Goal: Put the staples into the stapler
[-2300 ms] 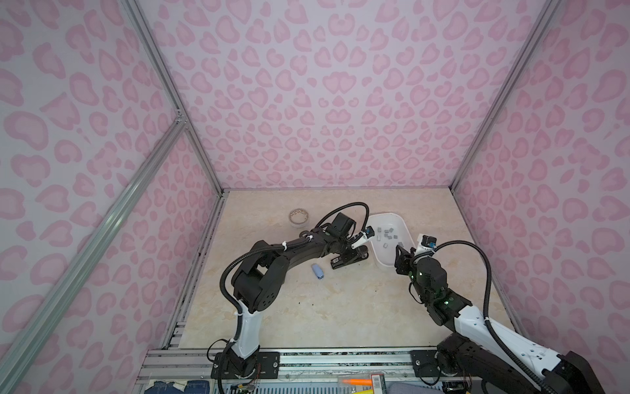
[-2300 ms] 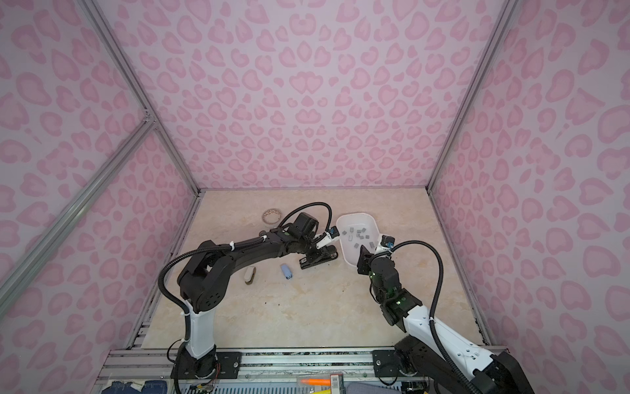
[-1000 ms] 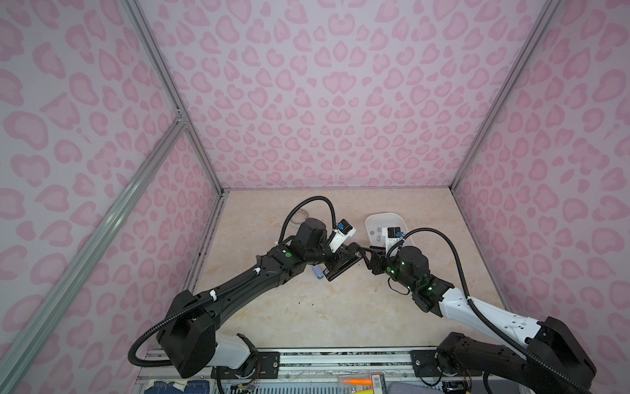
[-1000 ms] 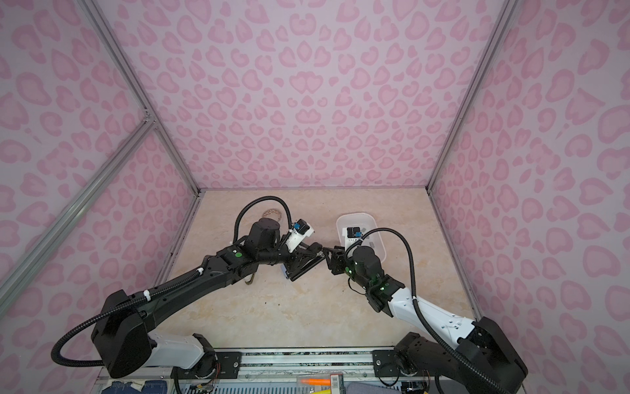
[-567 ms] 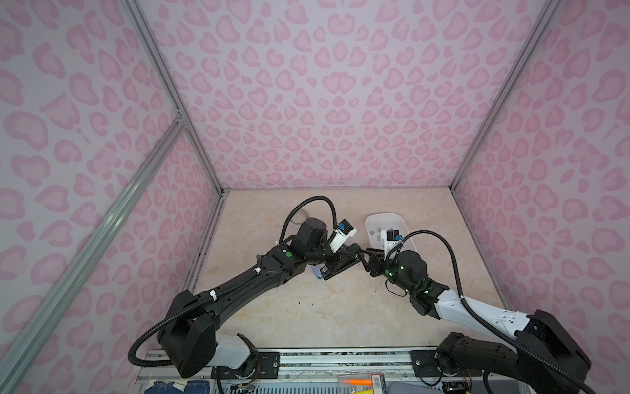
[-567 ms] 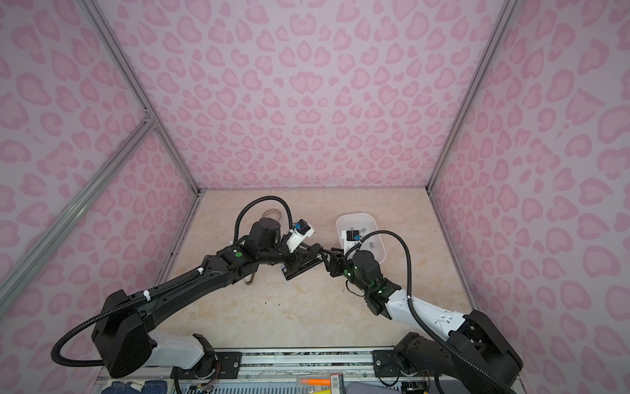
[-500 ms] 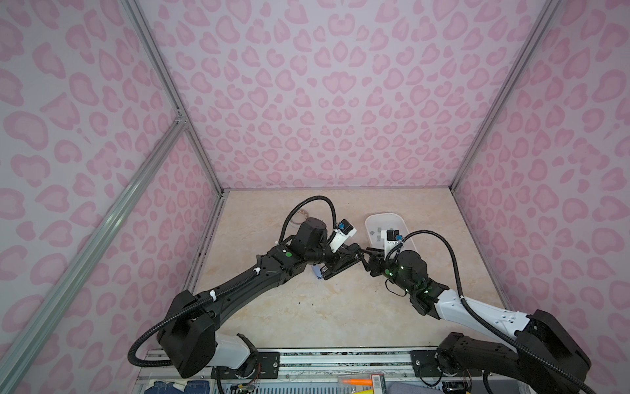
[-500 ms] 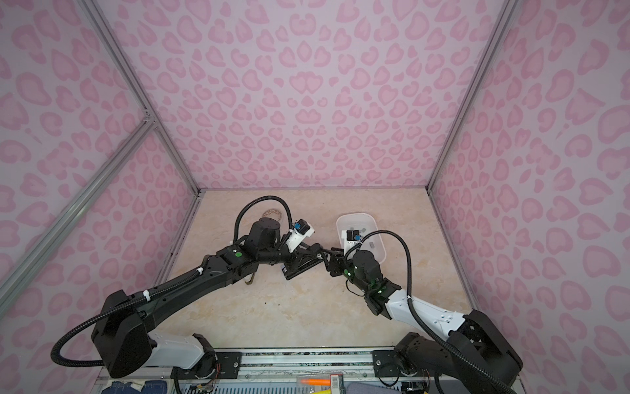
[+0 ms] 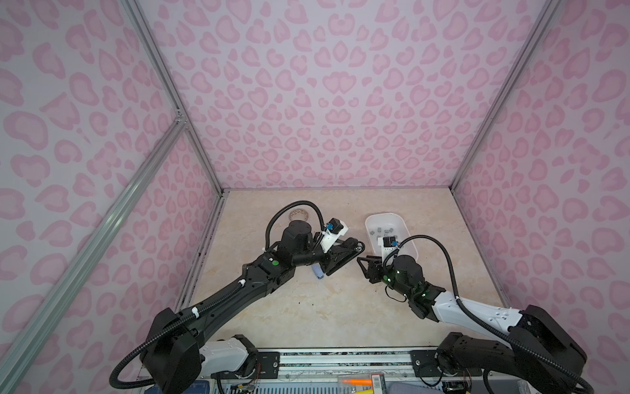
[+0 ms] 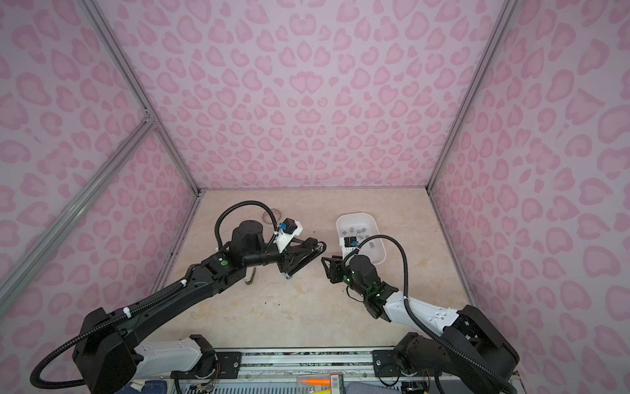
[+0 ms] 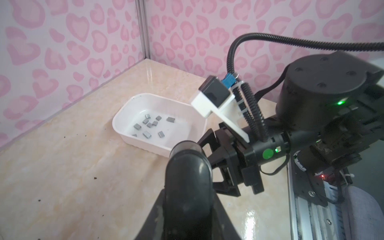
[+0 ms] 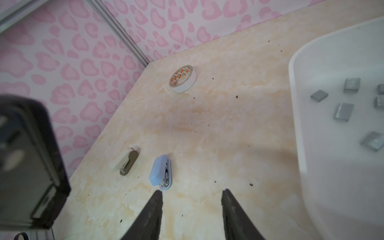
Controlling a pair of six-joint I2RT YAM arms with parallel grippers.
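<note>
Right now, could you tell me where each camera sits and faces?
Top views: high above the front rail, looking down at the table; both arms show.
Left wrist: on its arm, facing past the black stapler in the left gripper toward the white tray and right arm.
Right wrist: on its arm, facing past the open right gripper at the blue stapler, beige stapler and tape roll.
Shared: all show the staples.

In the right wrist view the black stapler (image 12: 27, 162) is blurred and cut off, the white tray (image 12: 299, 124) cut off too. In the top right view the left gripper and black stapler hide most of the blue stapler (image 9: 318, 272).
</note>
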